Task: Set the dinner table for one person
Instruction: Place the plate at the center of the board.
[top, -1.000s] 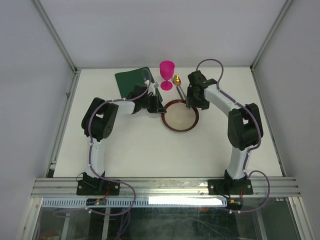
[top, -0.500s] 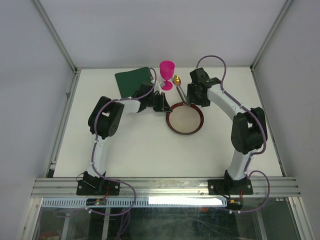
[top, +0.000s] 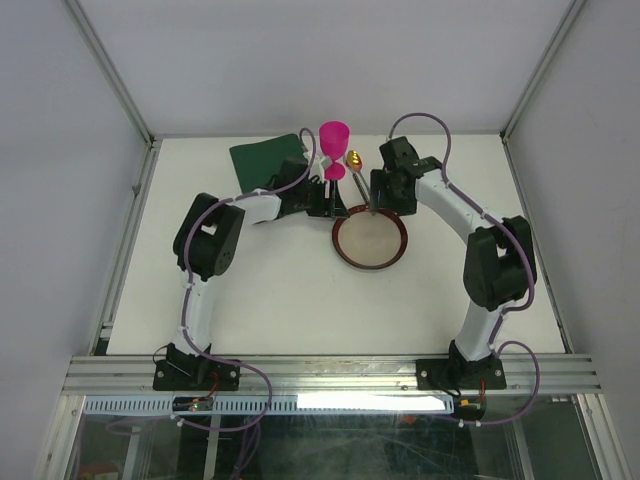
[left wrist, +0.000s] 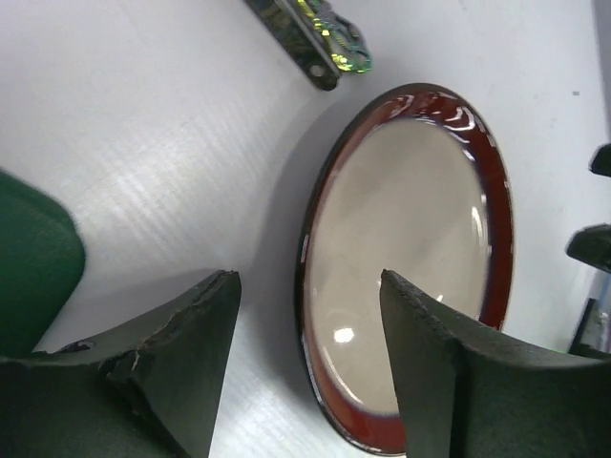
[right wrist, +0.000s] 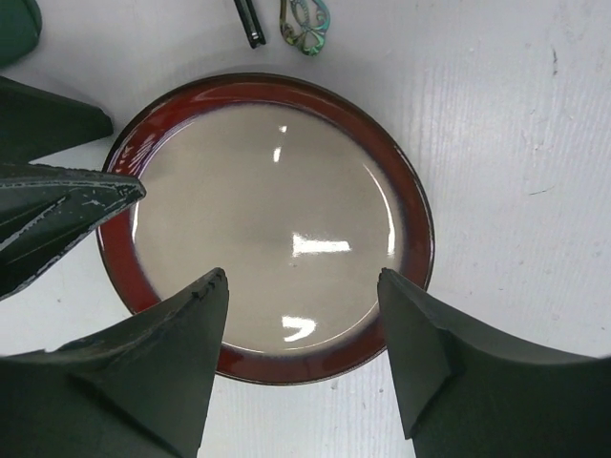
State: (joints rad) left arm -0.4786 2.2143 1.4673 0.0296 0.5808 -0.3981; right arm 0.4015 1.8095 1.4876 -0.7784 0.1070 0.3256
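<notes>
The left gripper (left wrist: 307, 279) stands released, its jaws spread with the near rim of the plate (left wrist: 401, 248) between them and nothing clamped; the right gripper (right wrist: 301, 275) is likewise slack and wide, hovering over the same plate with only glaze showing between its fingers; neither holds anything.

The dinner table (top: 300, 300) lies under it all, a broad matte white rectangle framed by aluminium rails, with the arms bolted at its near edge. On its far left part sits the placemat (top: 262, 160), a dark green, soft-looking rectangle lying askew; it bears nothing. The plate rests flat on bare tabletop, to the right of the placemat and apart from it. It is round and glossy, cream in the well with a dark red rim that catches the lights, so it looks like glazed ceramic, hard and slick. Behind it stands the goblet (top: 334, 148), upright, bright pink, probably plastic, a flared bowl on a stem; beside that lie two pieces of cutlery (top: 355, 165), slim, one with a gold head and an iridescent handle.

As I judge it, the setting is barely begun. Everything is on the table but bunched toward the far edge; the placemat wants squaring, the plate wants setting on it, and the goblet and cutlery want arranging around.
</notes>
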